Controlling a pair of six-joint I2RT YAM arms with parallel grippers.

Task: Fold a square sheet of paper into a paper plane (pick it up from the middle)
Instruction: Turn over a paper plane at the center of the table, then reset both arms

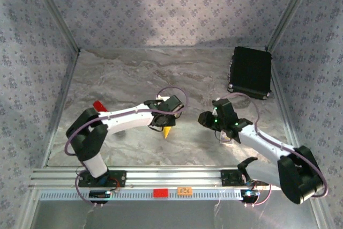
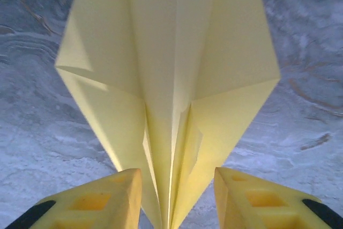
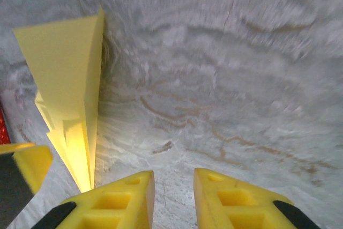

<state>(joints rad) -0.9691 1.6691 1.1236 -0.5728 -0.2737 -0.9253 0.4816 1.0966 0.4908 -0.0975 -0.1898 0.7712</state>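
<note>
The paper plane [image 2: 171, 68] is a pointed yellow dart with a centre crease. Its folded spine runs down between the fingers of my left gripper [image 2: 178, 197], which stands open with a gap showing on the right side of the paper. From above, only the yellow tip of the paper plane [image 1: 168, 131] pokes out below the left gripper [image 1: 167, 119]. My right gripper [image 3: 174, 197] is open over bare table, with nothing between its fingers. It is to the right of the plane [image 3: 69, 79] and apart from it, seen from above at the right gripper [image 1: 206, 119].
A black rectangular case [image 1: 250, 71] lies at the back right by the wall. A red tool [image 1: 100, 105] sits behind the left arm's elbow. Patterned walls close in the marbled table [image 1: 134, 73] on three sides.
</note>
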